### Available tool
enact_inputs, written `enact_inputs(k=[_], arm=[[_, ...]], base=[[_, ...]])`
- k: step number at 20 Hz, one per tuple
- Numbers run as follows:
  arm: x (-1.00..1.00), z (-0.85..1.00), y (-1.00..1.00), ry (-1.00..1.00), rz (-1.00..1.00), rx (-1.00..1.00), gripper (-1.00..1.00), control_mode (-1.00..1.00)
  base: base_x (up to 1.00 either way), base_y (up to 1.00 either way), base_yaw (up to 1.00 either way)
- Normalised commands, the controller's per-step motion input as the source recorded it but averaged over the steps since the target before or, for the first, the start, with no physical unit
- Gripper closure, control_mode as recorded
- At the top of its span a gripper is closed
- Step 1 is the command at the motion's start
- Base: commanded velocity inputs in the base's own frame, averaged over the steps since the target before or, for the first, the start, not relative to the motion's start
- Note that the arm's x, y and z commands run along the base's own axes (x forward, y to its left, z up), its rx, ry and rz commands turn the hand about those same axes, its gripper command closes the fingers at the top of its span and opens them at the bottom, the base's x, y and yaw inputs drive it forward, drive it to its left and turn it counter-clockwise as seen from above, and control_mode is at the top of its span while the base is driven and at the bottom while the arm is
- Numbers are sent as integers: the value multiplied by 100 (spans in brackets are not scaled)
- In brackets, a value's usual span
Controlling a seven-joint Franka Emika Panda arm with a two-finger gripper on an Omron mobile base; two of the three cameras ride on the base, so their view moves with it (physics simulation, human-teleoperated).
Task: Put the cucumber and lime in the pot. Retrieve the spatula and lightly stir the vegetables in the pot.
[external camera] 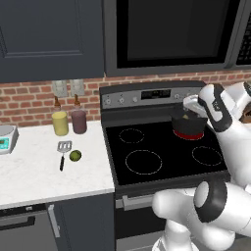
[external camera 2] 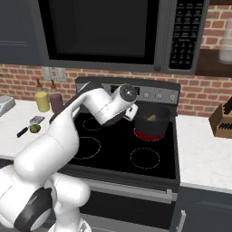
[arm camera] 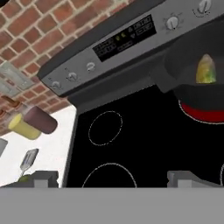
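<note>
**Lime lies far to the stove's left, away from the hand at the pot**

The pot [external camera 2: 152,121] sits on the stove's back right burner, and the cucumber [arm camera: 206,70] already leans inside it, tip up against the wall. The gripper [arm camera: 113,179] hangs just left of the pot above the cooktop, fingers spread wide with nothing between them.

The lime [external camera: 75,156] rests on the white counter [external camera: 34,171] left of the stove, well apart from the pot and touching or nearly touching the spatula [external camera: 63,153]. The spatula lies just left of the lime, its silver head toward the brick wall and its black handle pointing toward the counter's front edge.

The coming reach probably has to travel leftward across the whole cooktop, descending on the lime without nudging the spatula.
</note>
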Motion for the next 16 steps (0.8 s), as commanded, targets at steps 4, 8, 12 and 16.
enact_inputs(k=[4, 8, 12, 16], arm=[[-1, 21, 100, 23, 31, -23, -100, -100], [-15, 0, 100, 10, 30, -25, -100, -100], [-30, -2, 100, 1, 27, -23, -100, -100], [-54, -14, 100, 0, 23, -22, -100, -100]], base=[[0, 0, 0], [0, 0, 0], [0, 0, 0], [0, 0, 0]])
